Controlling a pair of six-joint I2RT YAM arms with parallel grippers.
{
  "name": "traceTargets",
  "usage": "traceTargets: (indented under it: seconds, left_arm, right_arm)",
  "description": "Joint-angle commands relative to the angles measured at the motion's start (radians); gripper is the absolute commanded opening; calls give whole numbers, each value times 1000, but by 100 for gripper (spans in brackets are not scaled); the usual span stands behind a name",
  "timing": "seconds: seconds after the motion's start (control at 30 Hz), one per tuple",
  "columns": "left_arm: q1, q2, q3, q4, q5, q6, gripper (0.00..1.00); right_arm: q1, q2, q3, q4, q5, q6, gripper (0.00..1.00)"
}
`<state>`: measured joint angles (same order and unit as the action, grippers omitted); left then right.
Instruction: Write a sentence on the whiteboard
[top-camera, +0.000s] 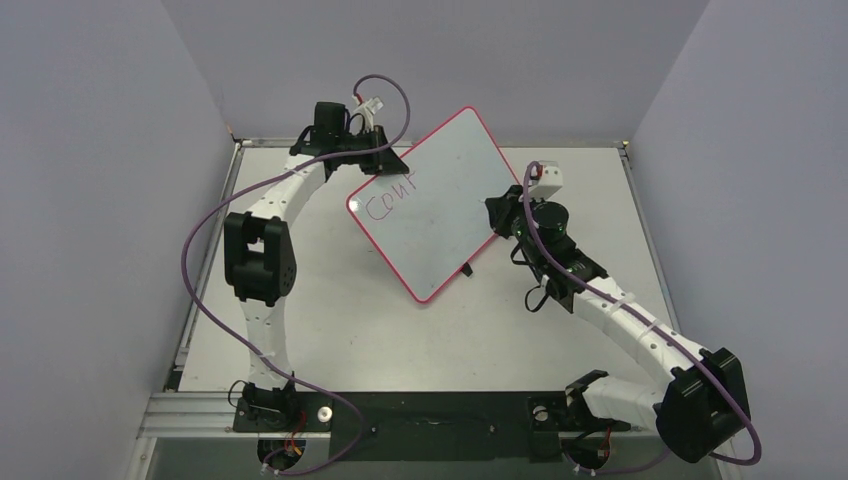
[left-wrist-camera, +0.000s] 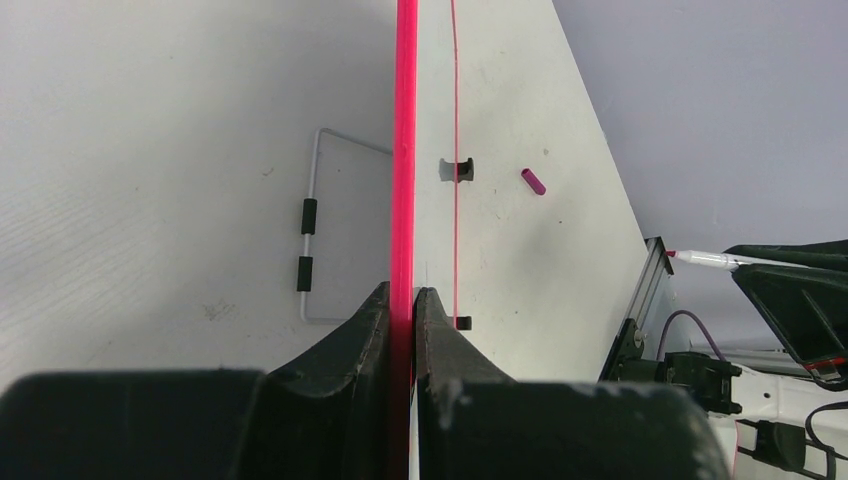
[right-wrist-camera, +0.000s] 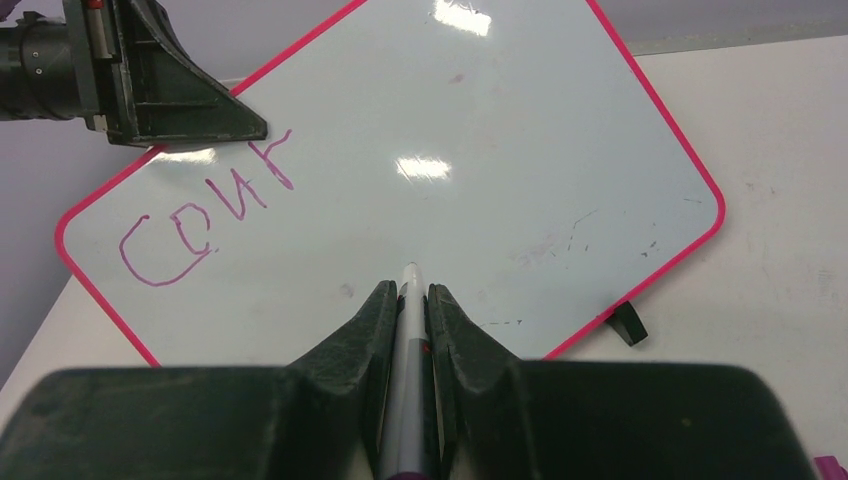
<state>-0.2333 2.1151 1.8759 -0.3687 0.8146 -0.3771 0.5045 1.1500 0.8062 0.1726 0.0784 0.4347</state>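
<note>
The whiteboard (top-camera: 440, 205) stands tilted on the table, with a pink-red rim. My left gripper (top-camera: 385, 160) is shut on its upper left edge; in the left wrist view the rim (left-wrist-camera: 404, 150) runs between my fingers (left-wrist-camera: 375, 320). The sentence (top-camera: 392, 195) reads "Cour" in purple-pink at the board's upper left, also in the right wrist view (right-wrist-camera: 205, 220). My right gripper (right-wrist-camera: 409, 295) is shut on a white marker (right-wrist-camera: 408, 330), its tip pointing at the board's middle (right-wrist-camera: 480, 180). In the top view the right gripper (top-camera: 500, 215) is at the board's right edge.
A black clip foot (right-wrist-camera: 627, 322) sits at the board's lower edge. A small purple marker cap (left-wrist-camera: 533, 181) lies on the table in front of the board. A wire stand (left-wrist-camera: 310, 235) is on the board's back. Grey walls enclose the table (top-camera: 400, 340).
</note>
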Motion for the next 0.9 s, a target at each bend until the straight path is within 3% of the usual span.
traceTargets:
  seconds: [0.0,0.3,0.53,0.87]
  left_arm:
    - [-34,3,44,6,-87,100,0]
    - [-46,5,51,5,-82,100,0]
    - [-52,-1,42,4,-85,102,0]
    - [-53,-9,36,7,-83,104,0]
  right_arm:
    - [-3,-6,-14,85,-33,10,0]
    - [24,61,8,143,-62,19,0]
    - [80,191,129,182,-70,53,0]
    - [68,379,313,204,-71,71,0]
